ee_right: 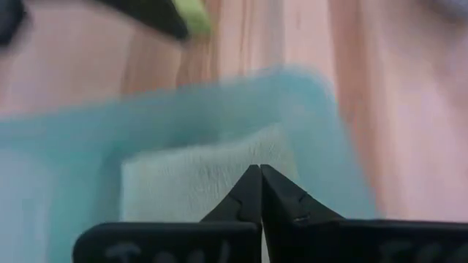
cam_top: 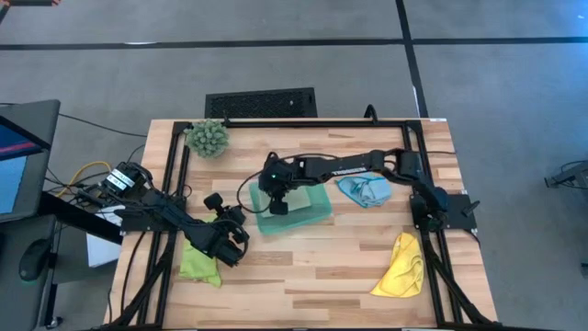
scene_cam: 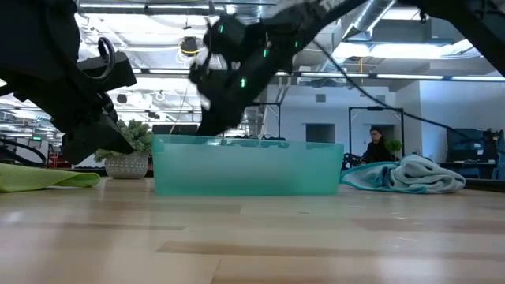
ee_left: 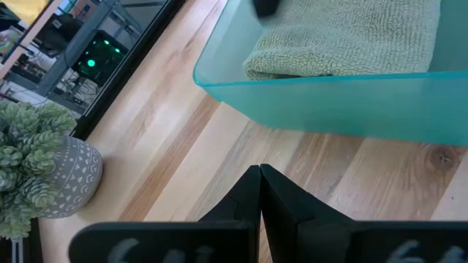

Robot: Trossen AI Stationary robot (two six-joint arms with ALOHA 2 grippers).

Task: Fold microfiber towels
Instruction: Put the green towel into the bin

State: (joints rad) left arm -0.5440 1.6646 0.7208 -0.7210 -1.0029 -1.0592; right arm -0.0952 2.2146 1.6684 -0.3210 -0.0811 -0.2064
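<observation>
Near table edge, high view: crumpled yellow microfiber towel [cam_top: 401, 268] at front-right corner of the light wood-slat table [cam_top: 322, 267]; lime green microfiber towel [cam_top: 198, 262] at front-left, bunched, partly under the left arm

Left gripper [cam_top: 229, 242] just above/beside the lime towel, fingers [ee_left: 252, 191] pressed together, holding nothing visible. Its wrist cam looks across bare wood toward the tray

Mid table: translucent teal plastic tray [cam_top: 317, 213], rectangular, w/ the pale sage green microfiber towel [ee_left: 344, 35] lying folded flat inside it. Right gripper [cam_top: 277, 204] sits over the tray's left part, right above the sage towel; fingertips [ee_right: 256, 191] closed to a point, no cloth seen between them. Low view: arm comes down into tray from above, tip hidden behind tray wall

Right of tray, just apart: light blue microfiber towel [cam_top: 365, 190], rumpled heap on the wood, untouched

Far side: spiky green plant ball in a grey patterned pot [cam_top: 209, 137] at back-left corner, well apart from tray

Beyond table, low view: a person [scene_cam: 377, 146] in the room, small, details unclear
</observation>
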